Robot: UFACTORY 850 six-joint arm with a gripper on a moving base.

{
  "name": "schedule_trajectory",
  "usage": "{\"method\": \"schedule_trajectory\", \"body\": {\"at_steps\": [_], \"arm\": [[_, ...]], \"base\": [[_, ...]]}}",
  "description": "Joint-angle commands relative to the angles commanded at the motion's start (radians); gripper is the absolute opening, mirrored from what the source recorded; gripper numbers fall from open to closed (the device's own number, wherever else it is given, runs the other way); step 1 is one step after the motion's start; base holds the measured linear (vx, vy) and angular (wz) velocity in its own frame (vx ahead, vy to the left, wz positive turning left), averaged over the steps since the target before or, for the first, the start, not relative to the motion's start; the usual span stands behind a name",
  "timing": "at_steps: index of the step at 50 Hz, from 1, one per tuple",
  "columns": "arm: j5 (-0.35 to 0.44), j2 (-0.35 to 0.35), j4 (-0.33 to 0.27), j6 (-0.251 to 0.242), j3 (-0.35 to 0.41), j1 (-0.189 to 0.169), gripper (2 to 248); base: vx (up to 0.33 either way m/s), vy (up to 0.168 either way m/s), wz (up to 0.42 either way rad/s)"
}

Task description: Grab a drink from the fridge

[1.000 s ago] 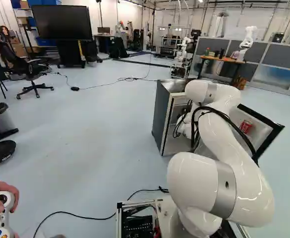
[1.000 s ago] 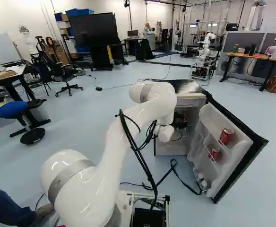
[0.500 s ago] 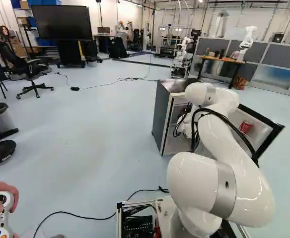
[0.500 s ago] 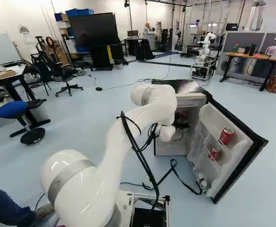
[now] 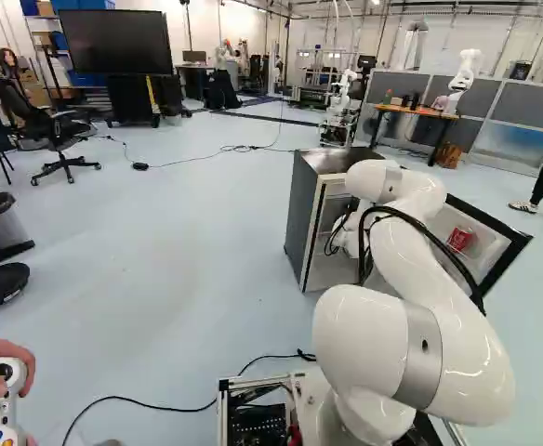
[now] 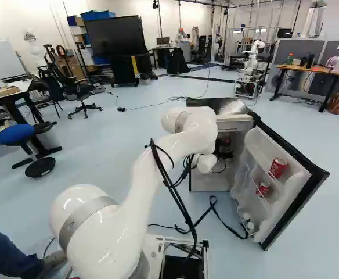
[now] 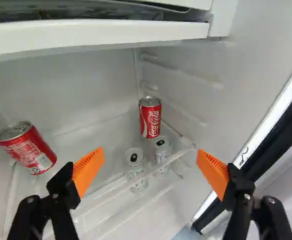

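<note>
So the black gripper (image 6: pixel 225 153) is inside the fridge (image 5: pixel 303 221), jaws spread wide, orange pads (image 7: pixel 216 173) well apart. Calling straight ahead of the jaws 12 o'clock, one red can (image 7: pixel 150 118) sits right at 12, in the back corner. It's upright, long axis vertical, lid up, with big white script running along its side. Another red can (image 7: pixel 28 148) is around 10, by the side wall. Its long axis slants in the wrist view; can't tell if it's really leaning. That one shows small print and a barcode. Two pale cans, one at 11:30 (image 7: pixel 136 165) and one at 12 (image 7: pixel 162 149), have their lids up, lower than the corner one. The door (image 6: pixel 273 220) has two more red ones, upper (image 6: pixel 278 167) and lower (image 6: pixel 263 189).
</note>
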Motion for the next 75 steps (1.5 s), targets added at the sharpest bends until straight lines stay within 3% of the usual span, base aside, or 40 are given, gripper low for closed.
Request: {"method": "schedule_trajectory", "body": {"at_steps": [75], "arm": [[-0.001,-0.103,0.0,0.0,-0.178,0.016,247]], "base": [[0.0,0.0,0.0]]}}
